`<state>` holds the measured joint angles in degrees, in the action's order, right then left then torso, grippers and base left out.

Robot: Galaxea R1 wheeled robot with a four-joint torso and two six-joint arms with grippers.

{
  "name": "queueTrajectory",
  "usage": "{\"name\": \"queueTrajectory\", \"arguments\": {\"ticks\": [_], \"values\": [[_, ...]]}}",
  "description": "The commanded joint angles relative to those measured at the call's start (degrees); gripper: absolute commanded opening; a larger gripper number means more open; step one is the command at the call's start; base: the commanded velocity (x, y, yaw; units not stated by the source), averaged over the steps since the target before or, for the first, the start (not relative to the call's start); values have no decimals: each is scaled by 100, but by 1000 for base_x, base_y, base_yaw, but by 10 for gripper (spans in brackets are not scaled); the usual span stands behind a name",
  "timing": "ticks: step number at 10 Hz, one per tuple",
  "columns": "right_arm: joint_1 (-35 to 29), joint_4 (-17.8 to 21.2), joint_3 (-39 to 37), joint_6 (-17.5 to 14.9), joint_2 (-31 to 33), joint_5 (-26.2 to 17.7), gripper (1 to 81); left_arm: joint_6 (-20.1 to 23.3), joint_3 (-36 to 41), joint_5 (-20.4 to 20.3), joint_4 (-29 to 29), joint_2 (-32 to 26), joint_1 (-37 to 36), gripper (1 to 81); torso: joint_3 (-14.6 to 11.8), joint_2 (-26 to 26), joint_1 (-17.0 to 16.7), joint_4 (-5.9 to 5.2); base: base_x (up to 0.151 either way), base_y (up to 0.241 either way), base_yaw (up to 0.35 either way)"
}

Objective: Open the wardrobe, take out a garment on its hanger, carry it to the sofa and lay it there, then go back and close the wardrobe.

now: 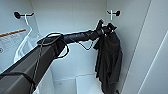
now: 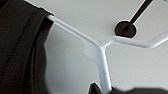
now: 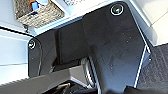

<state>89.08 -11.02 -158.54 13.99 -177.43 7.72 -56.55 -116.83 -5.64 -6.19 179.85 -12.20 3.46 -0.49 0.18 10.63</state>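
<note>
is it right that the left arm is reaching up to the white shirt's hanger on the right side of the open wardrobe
Not quite: the head view shows the left gripper at the black T-shirt on the right side of the wardrobe. The white shirt hangs on the left.

text: none legible | label (image 1: 10, 41) on left inner wall of wardrobe (image 1: 72, 17): orange stripe, print too blurred to read

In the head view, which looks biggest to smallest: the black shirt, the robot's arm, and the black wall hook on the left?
1. Arm, though it is nearest the camera.
2. Black shirt.
3. Left hook.
</note>
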Motion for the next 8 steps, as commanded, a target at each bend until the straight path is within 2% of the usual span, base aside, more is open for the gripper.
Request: {"name": "queueTrajectory", "arguments": {"ticks": [1,5,8], "values": [[-201,21,17,-28,-58,-297,811,136,-6,-209,180,-45,-1183,10,0,0,0,0,0,0,0],[-236,30,17,-20,-31,-288,811,127,99,-157,171,-132,-1595,10,2,2,2,0,0,0,0],[-201,3,52,-20,30,-209,811,127,529,-68,171,-527,-1895,10,2,2,2,0,0,0,0]]}}
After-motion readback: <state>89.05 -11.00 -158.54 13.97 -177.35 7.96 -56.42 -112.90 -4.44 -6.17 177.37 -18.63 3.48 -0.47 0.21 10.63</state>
